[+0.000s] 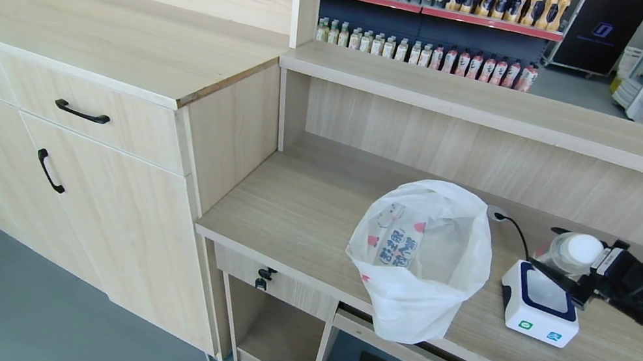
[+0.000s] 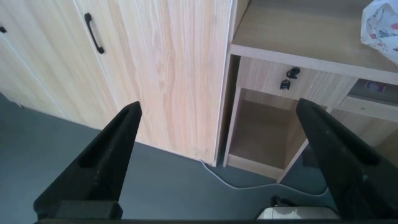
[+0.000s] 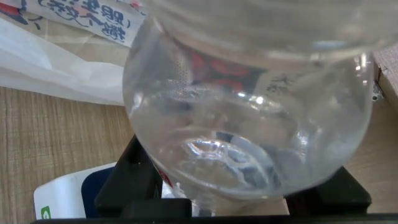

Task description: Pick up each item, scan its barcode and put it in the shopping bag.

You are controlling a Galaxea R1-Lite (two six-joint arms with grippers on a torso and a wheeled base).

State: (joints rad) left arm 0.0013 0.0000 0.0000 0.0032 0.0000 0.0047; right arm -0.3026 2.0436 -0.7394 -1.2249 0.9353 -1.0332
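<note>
A: Right gripper (image 1: 591, 273) is clamped on the bottle (image 1: 573, 251), clear with a white cap, held just above the scanner's (image 1: 540, 303) far edge.

B: Up close the bottle (image 3: 249, 124) sits over the scanner (image 3: 68, 193), with the bag (image 3: 62, 56) beside it.

A: The bag (image 1: 420, 257) stands open on the counter (image 1: 304, 204), left of the scanner and near it.

B: Left gripper (image 2: 219, 106) hangs over the floor by the cabinet (image 2: 168, 68), fingers spread wide, nothing between them.
</note>
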